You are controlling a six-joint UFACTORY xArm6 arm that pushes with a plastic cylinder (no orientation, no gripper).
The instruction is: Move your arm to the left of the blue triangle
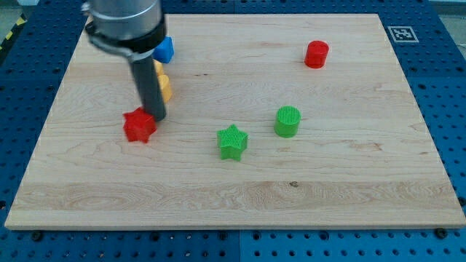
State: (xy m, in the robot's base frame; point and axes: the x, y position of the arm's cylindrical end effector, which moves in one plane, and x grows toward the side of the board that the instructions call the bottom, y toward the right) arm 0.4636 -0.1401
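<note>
A blue block, partly hidden behind the arm so its shape is unclear, lies near the view's top left. My rod comes down from the top left and its tip rests just right of a red star block, touching or nearly touching it. The tip is below the blue block. A yellow block sits between them, partly hidden by the rod.
A green star block and a green cylinder lie mid-board. A red cylinder stands at the top right. The wooden board sits on a blue perforated table.
</note>
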